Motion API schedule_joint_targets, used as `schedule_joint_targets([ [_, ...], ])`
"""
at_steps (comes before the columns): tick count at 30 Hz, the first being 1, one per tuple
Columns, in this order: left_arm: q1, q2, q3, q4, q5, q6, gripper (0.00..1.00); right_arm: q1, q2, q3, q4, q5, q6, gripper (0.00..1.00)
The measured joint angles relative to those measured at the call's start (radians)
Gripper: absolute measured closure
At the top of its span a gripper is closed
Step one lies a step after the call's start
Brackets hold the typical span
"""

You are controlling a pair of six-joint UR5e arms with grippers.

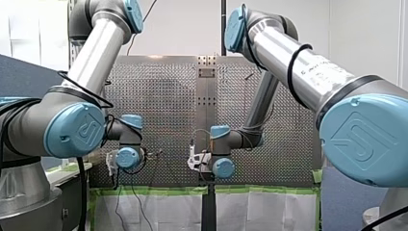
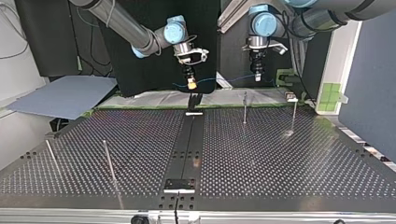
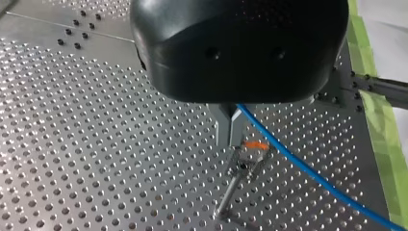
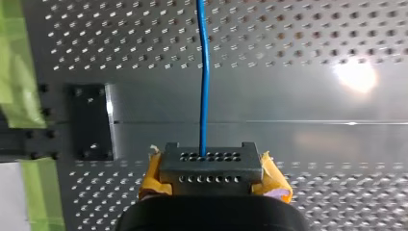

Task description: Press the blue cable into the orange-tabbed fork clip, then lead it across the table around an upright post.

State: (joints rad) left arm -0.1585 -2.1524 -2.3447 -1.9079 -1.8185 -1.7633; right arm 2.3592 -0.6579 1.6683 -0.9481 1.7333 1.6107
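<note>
Both seemingly clench the blue cable (image 4: 204, 72), left end effector (image 3: 231, 141) and right end effector (image 4: 205, 153), contact points hidden.

Both arms reach in with wrists bent, so the grippers hang side by side, pointing down. My left gripper (image 3: 230, 135) pinches its metal fingers together on the blue cable (image 4: 204, 86). My right gripper (image 4: 208, 162), yellow-padded, clamps the same cable.
</note>
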Motion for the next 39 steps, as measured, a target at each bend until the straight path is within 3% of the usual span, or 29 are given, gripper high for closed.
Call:
schedule_joint_targets([
  [13,0.017,-0.117,0.074,-0.018,-0.014,0.007,1.0,-0.02,0.107,-0.11,0.084,-0.01,-0.004,1.0],
  [24,0.024,-0.148,0.158,-0.101,-0.008,0.008,1.0,-0.054,0.114,-0.166,0.143,-0.01,-0.004,1.0],
  [39,0.062,-0.148,0.223,-0.174,0.017,0.004,1.0,-0.065,0.114,-0.171,0.158,-0.011,-0.006,1.0],
])
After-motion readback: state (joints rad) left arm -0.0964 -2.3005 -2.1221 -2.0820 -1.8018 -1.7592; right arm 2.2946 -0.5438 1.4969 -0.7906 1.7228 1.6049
